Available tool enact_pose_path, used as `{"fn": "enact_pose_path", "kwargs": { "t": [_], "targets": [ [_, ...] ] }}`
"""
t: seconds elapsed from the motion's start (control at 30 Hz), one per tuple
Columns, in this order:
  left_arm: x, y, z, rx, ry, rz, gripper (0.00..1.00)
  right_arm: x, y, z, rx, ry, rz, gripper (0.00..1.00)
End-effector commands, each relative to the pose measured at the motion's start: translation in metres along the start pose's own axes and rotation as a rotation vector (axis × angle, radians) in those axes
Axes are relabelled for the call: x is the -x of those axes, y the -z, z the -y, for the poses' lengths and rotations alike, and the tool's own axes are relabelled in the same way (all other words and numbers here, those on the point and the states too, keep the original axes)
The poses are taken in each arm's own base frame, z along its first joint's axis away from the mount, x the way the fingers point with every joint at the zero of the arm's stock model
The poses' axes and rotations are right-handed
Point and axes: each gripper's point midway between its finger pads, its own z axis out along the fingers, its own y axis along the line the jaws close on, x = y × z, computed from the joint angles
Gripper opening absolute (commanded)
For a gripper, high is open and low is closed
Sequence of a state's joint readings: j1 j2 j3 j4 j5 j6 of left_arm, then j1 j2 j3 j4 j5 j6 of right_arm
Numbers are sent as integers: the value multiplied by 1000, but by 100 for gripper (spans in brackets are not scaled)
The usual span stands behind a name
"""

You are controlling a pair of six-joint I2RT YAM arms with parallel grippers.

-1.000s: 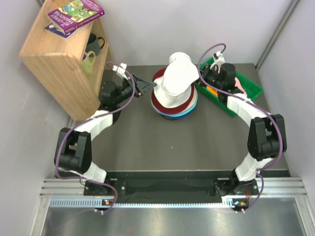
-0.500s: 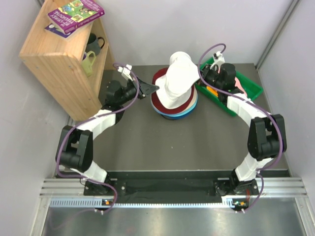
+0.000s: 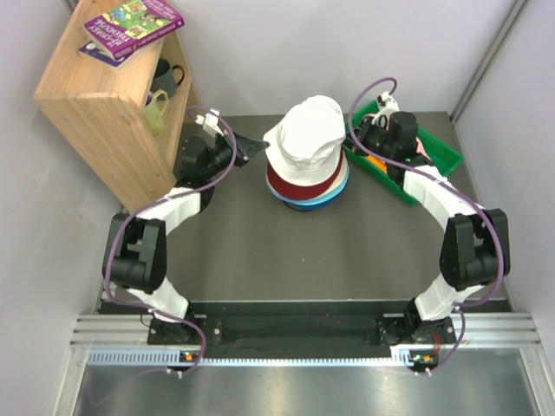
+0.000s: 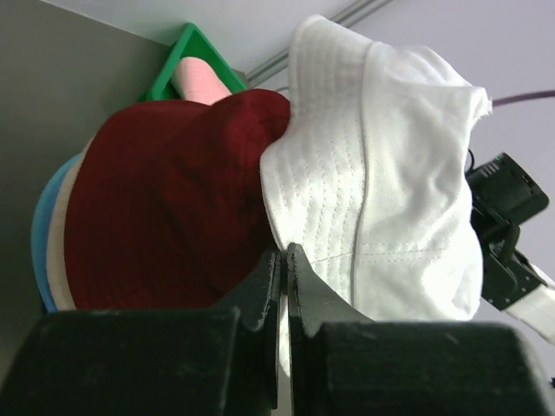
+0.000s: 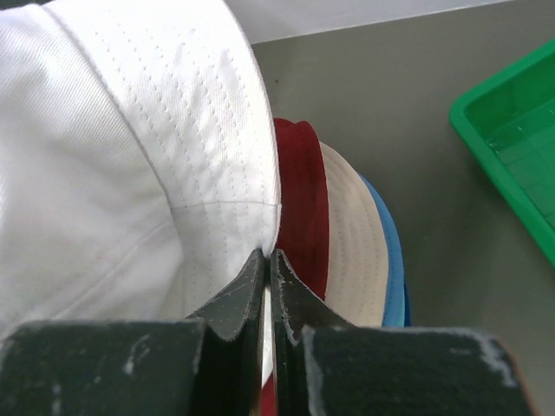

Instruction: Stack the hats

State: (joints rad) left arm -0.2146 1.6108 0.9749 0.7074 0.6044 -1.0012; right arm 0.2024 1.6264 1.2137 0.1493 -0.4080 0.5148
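The white hat [image 3: 305,134] is on the top of the pile of hats, at the far middle of the table [image 3: 260,251]. It does not lie flat there. It is held up and spread between the two grippers, and its lower brim hangs over the hats under it. Directly below it is the dark red hat [image 3: 295,186], then the beige hat [image 5: 355,243], and lowest the blue hat [image 5: 395,264]. Of these last two, only the edges of the brims show, on the right side of the pile.

The left gripper [image 4: 284,260] has the white brim on the left side of the pile, with its two fingers pressed together and the cloth edge between them. The right gripper [image 5: 267,260] pinches the brim on the opposite side, just at a stitched seam. Its fingers are also closed, with only the thin cloth in the gap. Both arms reach in from the near edge of the table.

Just to the right of the pile, beyond the right gripper, stands the green tray [image 3: 434,156], with something pink [image 3: 422,143] inside. At the far left corner is a wooden shelf [image 3: 104,104] with books [image 3: 130,26] lying on its top. Two mugs [image 3: 165,78], one dark and one light green, are at the side of it that faces the table.
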Motion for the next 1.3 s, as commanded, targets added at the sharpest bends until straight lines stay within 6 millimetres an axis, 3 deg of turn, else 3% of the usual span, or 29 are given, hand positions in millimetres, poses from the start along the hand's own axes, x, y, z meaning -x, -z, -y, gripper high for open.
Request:
{"fn": "enact_pose_path", "kwargs": {
  "t": [0.0, 0.13, 0.37, 0.7, 0.9, 1.07, 1.27],
  "targets": [
    [26, -13, -5, -18, -5, 56, 0, 25, 12, -12, -20, 74, 54, 0],
    [30, -21, -27, 4, 32, 53, 0, 22, 12, -6, -47, 83, 43, 0],
    [5, -23, -70, 51, 114, 2, 0, 8, 17, 3, -79, 91, 14, 0],
    [-17, -19, -111, 144, 134, -44, 0, -4, 29, -22, -44, 108, 5, 0],
    [-21, -19, -102, 90, 113, -69, 0, -20, 28, -21, -45, 104, -26, 0],
    [-16, -20, -88, 56, 77, -79, 0, -48, 29, -18, -60, 96, -68, 0],
    [-15, -25, -84, 42, 29, -133, 0, -80, 43, -34, -35, 91, -97, 0]
  ]
}}
